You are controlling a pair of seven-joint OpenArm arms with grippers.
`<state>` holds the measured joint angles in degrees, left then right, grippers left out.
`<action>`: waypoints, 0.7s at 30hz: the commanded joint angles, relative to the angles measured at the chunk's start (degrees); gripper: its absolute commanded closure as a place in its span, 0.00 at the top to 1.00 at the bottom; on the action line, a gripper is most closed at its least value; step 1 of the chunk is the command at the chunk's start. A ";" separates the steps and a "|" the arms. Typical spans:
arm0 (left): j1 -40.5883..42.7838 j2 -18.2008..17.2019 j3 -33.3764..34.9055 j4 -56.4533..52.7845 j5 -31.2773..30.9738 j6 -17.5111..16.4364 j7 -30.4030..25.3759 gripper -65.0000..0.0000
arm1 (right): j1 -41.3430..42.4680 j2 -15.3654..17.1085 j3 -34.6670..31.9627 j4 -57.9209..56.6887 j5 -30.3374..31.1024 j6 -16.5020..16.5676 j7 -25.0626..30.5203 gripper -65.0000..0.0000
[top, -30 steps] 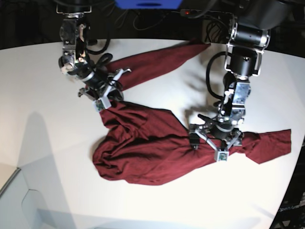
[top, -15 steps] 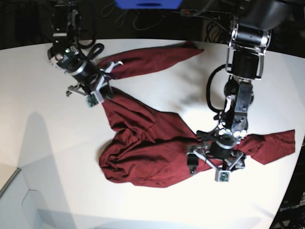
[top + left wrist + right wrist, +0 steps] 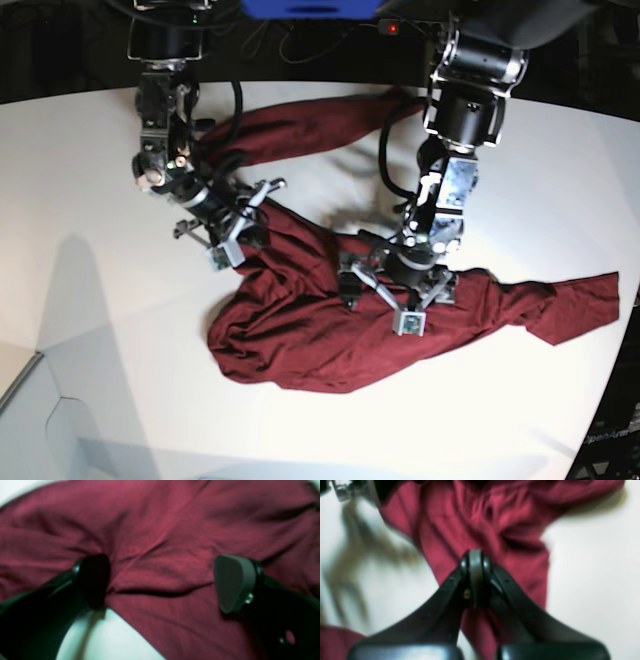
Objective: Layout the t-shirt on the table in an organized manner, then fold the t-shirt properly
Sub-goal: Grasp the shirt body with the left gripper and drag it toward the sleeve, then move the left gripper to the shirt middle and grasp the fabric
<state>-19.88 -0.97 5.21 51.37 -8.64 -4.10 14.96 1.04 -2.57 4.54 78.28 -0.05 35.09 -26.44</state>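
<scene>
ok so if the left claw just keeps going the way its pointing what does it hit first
Most likely the t-shirt. The left claw is open and aimed down at wrinkled maroon cloth that fills the gap between its fingers. The table shows only near one finger. How much gap remains is unclear.

Both wrist views are blurred; the t-shirt (image 3: pixel 175 542) runs off the left wrist view's edges.
</scene>
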 commanded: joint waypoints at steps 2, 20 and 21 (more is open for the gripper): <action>-3.29 -0.57 -0.60 -1.40 -0.63 0.54 0.64 1.00 | -0.20 0.59 0.17 0.36 0.89 0.12 1.60 0.00; -18.49 -4.96 -0.69 -13.18 -1.07 1.07 -10.08 1.00 | -11.19 13.16 0.43 0.18 0.98 0.12 5.73 0.00; -18.76 -4.96 -0.69 -12.74 -1.07 1.07 -9.99 1.00 | -11.63 13.34 0.43 0.18 0.98 0.12 6.52 0.00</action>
<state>-36.42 -6.04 4.60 37.41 -9.45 -2.90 6.57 -9.78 10.33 4.86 79.02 4.95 36.18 -13.96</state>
